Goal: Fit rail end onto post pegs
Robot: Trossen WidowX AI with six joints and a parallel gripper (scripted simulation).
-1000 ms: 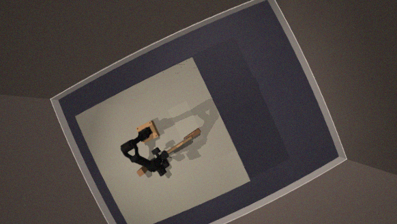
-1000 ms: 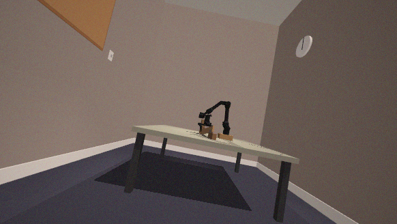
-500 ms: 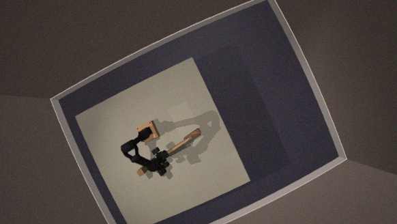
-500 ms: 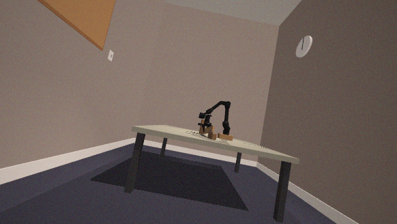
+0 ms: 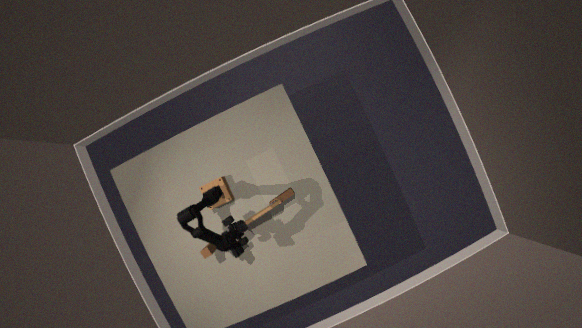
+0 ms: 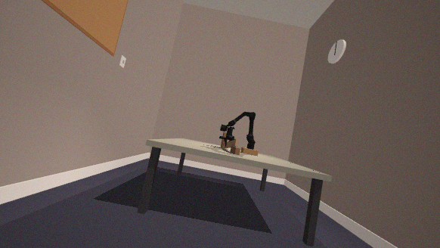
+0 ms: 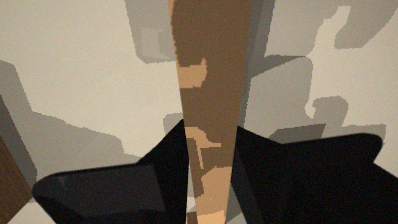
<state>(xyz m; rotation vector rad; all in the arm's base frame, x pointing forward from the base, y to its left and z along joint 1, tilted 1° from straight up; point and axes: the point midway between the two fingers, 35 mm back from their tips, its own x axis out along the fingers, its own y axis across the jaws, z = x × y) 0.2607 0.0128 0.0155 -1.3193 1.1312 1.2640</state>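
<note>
The wooden rail point(image 5: 262, 214) point(image 7: 215, 45) runs from the low footboard block point(image 5: 287, 194) point(image 6: 235, 150) toward the short wooden post point(image 5: 206, 251) point(image 6: 224, 134). The rail's far end lies at the bracket on the block; whether it is fully seated is too small to tell. My gripper point(image 5: 245, 226) point(image 6: 226, 143) point(image 7: 199, 122) is shut on the rail, with one black finger on each side of it in the wrist view. The arm hides the rail's near end in the top view, so the pegs, the holes and any gap are not visible. I cannot tell whether the rail is level.
The arm stands on a wooden base plate point(image 5: 225, 192) point(image 6: 249, 152) beside the rail, on the pale table point(image 5: 170, 175) point(image 6: 181, 143). A brown wooden piece point(image 7: 11, 170) shows at the left edge of the wrist view. Shadows of the arm fall across the table around the rail.
</note>
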